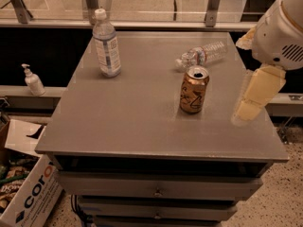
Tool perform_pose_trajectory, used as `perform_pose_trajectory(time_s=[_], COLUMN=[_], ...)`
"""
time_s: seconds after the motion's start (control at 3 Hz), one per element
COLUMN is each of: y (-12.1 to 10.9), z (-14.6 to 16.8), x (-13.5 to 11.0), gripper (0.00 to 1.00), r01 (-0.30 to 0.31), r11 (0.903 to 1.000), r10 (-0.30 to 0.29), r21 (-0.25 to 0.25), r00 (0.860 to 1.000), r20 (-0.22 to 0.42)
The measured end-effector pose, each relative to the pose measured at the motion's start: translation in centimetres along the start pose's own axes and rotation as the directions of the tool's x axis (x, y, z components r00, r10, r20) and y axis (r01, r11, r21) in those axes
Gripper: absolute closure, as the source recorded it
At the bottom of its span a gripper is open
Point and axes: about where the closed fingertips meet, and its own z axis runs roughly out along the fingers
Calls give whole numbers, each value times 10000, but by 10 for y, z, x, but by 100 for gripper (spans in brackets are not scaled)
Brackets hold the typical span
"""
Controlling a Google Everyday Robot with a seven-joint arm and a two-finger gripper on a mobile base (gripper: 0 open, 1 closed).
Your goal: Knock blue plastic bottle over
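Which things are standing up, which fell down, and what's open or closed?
blue plastic bottle: upright, cap on.
crinkled clear bottle: lying on its side.
soda can: upright, opened.
pump bottle: upright, left of the table.
gripper: at the table's right edge, apart from the can.
drawers: shut.

Upright white-capped blue plastic bottle (pixel 106 44) on far-left corner of table (pixel 142 122); pincer (pixel 247 108) well apart, right edge.

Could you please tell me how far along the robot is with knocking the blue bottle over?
Done: nothing yet. The clear bluish plastic bottle with white cap stands upright near the far left corner of the grey table. In hand: the gripper hangs at the table's right edge, beside the gold drink can and well apart from the bottle. Left: probably cross the table and push the bottle over.
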Motion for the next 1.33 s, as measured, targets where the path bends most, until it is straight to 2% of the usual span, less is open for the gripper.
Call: perform_pose_trajectory(time_s=[0.33, 0.67, 1.0, 1.33], y=[-6, -13, -19, -29], z=[10, 24, 43, 61], x=[-40, -78, -114, -154], gripper=[0, 0, 0, 0], r01=[-187, -379, -430, -326], r11=[9997, 9986, 9980, 9984], r10=[199, 442, 539, 474], r21=[-148, -364, -457, -462], r00=[9960, 9805, 9600, 9281], r20=[866, 1914, 2748, 3693])
